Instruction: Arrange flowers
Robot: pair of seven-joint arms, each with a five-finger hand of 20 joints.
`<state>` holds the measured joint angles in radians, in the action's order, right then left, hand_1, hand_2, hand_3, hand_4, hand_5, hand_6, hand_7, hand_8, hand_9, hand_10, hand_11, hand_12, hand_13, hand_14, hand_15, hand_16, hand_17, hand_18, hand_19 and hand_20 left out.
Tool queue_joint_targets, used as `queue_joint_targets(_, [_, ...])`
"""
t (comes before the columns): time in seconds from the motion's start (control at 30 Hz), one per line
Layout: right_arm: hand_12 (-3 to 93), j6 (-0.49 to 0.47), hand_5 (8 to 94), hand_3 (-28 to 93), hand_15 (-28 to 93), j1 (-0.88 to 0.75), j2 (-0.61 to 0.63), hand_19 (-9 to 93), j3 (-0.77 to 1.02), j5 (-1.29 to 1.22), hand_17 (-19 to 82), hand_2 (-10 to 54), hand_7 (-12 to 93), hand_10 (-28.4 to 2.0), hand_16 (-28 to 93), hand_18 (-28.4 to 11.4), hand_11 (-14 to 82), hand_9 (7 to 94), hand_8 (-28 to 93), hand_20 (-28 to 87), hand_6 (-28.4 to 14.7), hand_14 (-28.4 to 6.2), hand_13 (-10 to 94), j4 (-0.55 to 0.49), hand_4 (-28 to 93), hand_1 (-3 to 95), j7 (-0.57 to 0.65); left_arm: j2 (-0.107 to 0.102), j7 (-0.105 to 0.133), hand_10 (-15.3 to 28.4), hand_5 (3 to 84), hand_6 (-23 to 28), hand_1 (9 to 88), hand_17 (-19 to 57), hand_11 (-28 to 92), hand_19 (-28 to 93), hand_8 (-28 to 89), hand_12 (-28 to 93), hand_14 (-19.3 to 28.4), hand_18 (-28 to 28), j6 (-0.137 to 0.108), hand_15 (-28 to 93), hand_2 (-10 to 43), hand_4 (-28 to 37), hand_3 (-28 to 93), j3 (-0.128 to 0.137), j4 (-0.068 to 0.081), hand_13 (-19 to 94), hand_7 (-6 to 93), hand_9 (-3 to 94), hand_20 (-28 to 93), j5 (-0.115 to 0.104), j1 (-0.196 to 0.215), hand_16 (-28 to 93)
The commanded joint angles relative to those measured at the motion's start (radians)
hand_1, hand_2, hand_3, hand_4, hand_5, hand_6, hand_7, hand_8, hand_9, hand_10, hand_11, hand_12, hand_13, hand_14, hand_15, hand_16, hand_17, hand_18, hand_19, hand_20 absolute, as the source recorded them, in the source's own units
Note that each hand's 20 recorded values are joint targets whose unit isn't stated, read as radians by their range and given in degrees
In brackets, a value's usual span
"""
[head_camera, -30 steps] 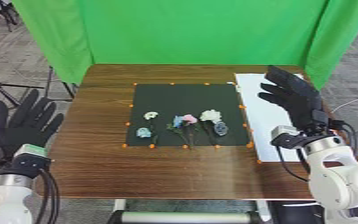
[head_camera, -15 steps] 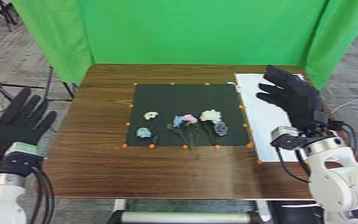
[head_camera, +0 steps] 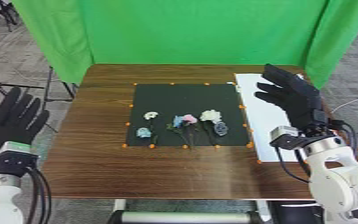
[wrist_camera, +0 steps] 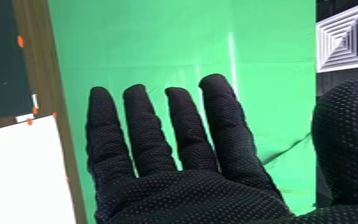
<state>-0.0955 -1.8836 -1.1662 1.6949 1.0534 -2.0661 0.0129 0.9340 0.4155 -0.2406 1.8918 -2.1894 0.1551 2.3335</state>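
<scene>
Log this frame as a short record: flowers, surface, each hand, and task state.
Flowers: white and pink blooms, others in blue shades, lying with their stems
Surface: dark mat on brown table, white sheet to the mat's right
Left hand: open, empty, off the table's left side
Right hand: open, empty, over the white sheet
Task state: no flower in hand

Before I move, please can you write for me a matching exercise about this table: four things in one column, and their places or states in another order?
Column 1
1. pink flower
2. white sheet
3. green curtain
4. left robot hand

Column 2
A. behind the far edge of the table
B. on the dark mat
C. open, to the left of the table
D. along the table's right side

Right pairs: 1-B; 2-D; 3-A; 4-C
</scene>
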Motion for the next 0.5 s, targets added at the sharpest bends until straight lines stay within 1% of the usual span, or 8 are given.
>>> queue_joint_targets(0.03, [10.1, -0.042, 41.5, 79, 13, -0.015, -0.006, 33, 0.004, -0.007, 13, 8.1, 12, -12.0, 16, -18.9, 3.7, 36.7, -11, 19, -3.1, -15.4, 28, -0.015, -25, 10.1, 0.009, 0.011, -0.003, 12.3, 32.3, 5.2, 22.4, -6.2, 14, 23, -9, 8, 10.3, 11.3, -0.006, 22, 13.2, -28.3, 66, 0.015, -0.012, 15, 9.7, 25.5, 9, 0.004, 0.026, -7])
queue_joint_targets(0.1, [10.1, -0.043, 41.5, 78, 13, -0.016, -0.006, 33, 0.002, -0.007, 13, 8.0, 12, -12.1, 16, -19.0, 3.6, 36.8, -11, 19, -3.1, -15.5, 29, -0.016, -25, 10.2, 0.009, 0.012, -0.008, 12.4, 32.3, 5.3, 22.3, -6.2, 14, 23, -9, 8, 10.3, 11.3, -0.006, 22, 13.2, -28.3, 66, 0.016, -0.014, 15, 9.8, 25.5, 9, 0.006, 0.03, -7])
queue_joint_targets(0.13, [10.1, -0.047, 41.5, 78, 13, -0.014, -0.005, 32, -0.001, -0.006, 13, 8.0, 12, -12.1, 16, -19.0, 3.6, 36.8, -11, 19, -3.1, -15.5, 29, -0.015, -25, 10.2, 0.011, 0.012, -0.007, 12.3, 32.3, 5.2, 22.3, -6.2, 14, 23, -10, 8, 10.3, 11.4, -0.006, 22, 13.2, -28.3, 66, 0.017, -0.013, 15, 9.8, 25.5, 9, 0.005, 0.03, -7])
queue_joint_targets(0.27, [10.2, -0.057, 41.6, 79, 13, -0.022, -0.003, 32, 0.005, -0.007, 13, 7.9, 12, -12.1, 16, -19.0, 3.6, 36.9, -10, 19, -2.9, -15.5, 29, -0.019, -25, 10.2, 0.015, 0.014, -0.005, 12.4, 32.4, 5.2, 22.5, -6.2, 15, 24, -10, 8, 10.3, 11.4, -0.004, 23, 13.1, -28.3, 66, 0.02, -0.02, 15, 9.8, 25.5, 9, 0.006, 0.043, -7])
queue_joint_targets(0.3, [10.2, -0.056, 41.7, 79, 13, -0.025, -0.004, 32, 0.009, -0.007, 13, 7.9, 12, -12.1, 16, -19.0, 3.6, 36.9, -10, 19, -2.9, -15.5, 29, -0.022, -25, 10.2, 0.015, 0.013, -0.005, 12.3, 32.4, 5.2, 22.4, -6.2, 15, 24, -10, 8, 10.3, 11.4, -0.006, 23, 13.1, -28.3, 67, 0.017, -0.019, 15, 9.8, 25.5, 9, 0.005, 0.039, -7])
queue_joint_targets(0.37, [10.2, -0.056, 41.8, 78, 13, -0.022, 0.0, 32, 0.01, -0.008, 13, 7.8, 12, -12.1, 16, -19.0, 3.5, 36.9, -11, 19, -3.0, -15.6, 29, -0.021, -25, 10.3, 0.012, 0.011, -0.002, 12.3, 32.4, 5.2, 22.4, -6.2, 14, 24, -10, 8, 10.3, 11.4, -0.001, 23, 13.1, -28.3, 67, 0.015, -0.017, 15, 9.9, 25.5, 9, 0.004, 0.034, -7])
queue_joint_targets(0.4, [10.2, -0.057, 41.8, 78, 13, -0.022, 0.0, 32, 0.013, -0.006, 13, 7.8, 12, -12.0, 16, -19.0, 3.5, 36.9, -11, 19, -3.0, -15.6, 29, -0.023, -25, 10.3, 0.011, 0.009, -0.007, 12.4, 32.4, 5.2, 22.4, -6.2, 14, 24, -10, 8, 10.3, 11.4, -0.001, 23, 13.1, -28.3, 67, 0.011, -0.014, 15, 9.9, 25.5, 9, 0.007, 0.026, -7])
queue_joint_targets(0.5, [10.2, -0.057, 42.1, 79, 13, -0.015, 0.002, 32, 0.013, -0.006, 13, 7.7, 12, -11.9, 17, -19.1, 3.5, 37.0, -11, 19, -3.0, -15.6, 29, -0.021, -25, 10.4, 0.006, 0.006, -0.001, 12.4, 32.4, 5.2, 22.4, -6.2, 15, 24, -10, 8, 10.3, 11.4, 0.0, 23, 13.0, -28.3, 67, 0.005, -0.012, 15, 9.9, 25.5, 9, 0.004, 0.021, -7])
